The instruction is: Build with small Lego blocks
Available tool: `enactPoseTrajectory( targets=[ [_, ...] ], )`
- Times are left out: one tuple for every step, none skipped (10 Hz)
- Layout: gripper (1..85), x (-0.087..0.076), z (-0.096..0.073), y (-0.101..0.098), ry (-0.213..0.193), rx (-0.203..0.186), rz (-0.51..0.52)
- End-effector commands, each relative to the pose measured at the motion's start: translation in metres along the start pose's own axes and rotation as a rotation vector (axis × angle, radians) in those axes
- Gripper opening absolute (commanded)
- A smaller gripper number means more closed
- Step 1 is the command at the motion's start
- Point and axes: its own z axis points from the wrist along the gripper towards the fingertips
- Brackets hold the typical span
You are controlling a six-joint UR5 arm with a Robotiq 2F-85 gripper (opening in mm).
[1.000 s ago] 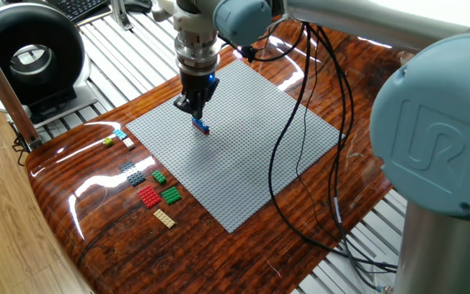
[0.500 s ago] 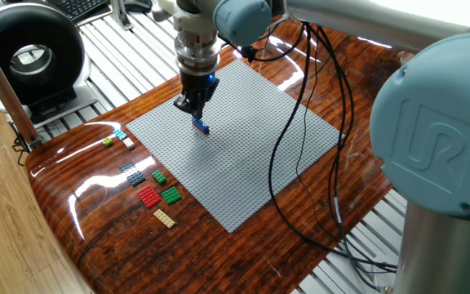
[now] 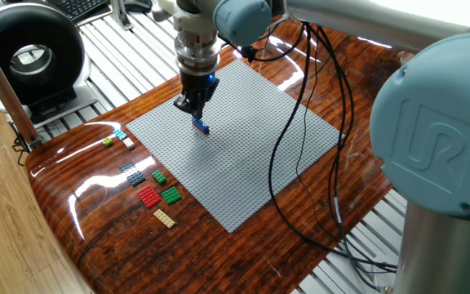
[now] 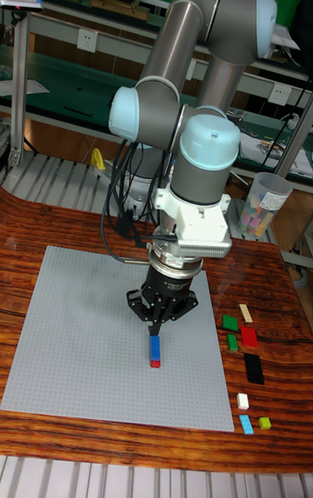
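Observation:
On the grey baseplate (image 3: 243,155) a blue brick (image 3: 200,124) (image 4: 155,347) lies on top of a red brick (image 3: 206,130) (image 4: 155,363). My gripper (image 3: 193,113) (image 4: 157,326) hangs straight over the far end of the blue brick. Its fingers meet in a point, shut, with nothing visible between them. Whether the tips touch the brick is unclear. Loose small Lego blocks lie on the wood beside the plate: red (image 3: 148,196) (image 4: 249,337), green (image 3: 170,194) (image 4: 230,322), tan (image 3: 164,217), dark grey (image 3: 132,172), cyan (image 3: 119,133) and yellow-green (image 3: 108,141).
A round black device (image 3: 27,57) stands at the back left on a slatted metal surface. Black cables (image 3: 300,155) hang from the arm across the plate's right side. A cup of parts (image 4: 259,202) stands behind the table on the right.

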Motion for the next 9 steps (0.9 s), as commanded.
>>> enactPoseTrajectory(
  targets=[
    [1.3,-0.004,-0.001,0.001,-0.029,-0.011,0.016],
    [1.3,-0.006,-0.001,-0.002,-0.035,-0.002,0.017],
    [1.3,-0.006,-0.001,-0.006,-0.036,0.013,0.019],
    [1.3,-0.006,-0.001,-0.006,-0.037,0.015,0.015],
    [1.3,-0.004,-0.001,-0.008,-0.027,0.023,0.012],
    [1.3,0.0,-0.001,-0.012,-0.012,0.037,0.009],
    [1.3,0.001,-0.001,-0.01,-0.007,0.032,-0.005],
    [1.3,0.008,-0.001,-0.012,0.018,0.038,-0.017],
    [1.3,0.01,-0.001,-0.01,0.025,0.03,-0.029]
  ],
)
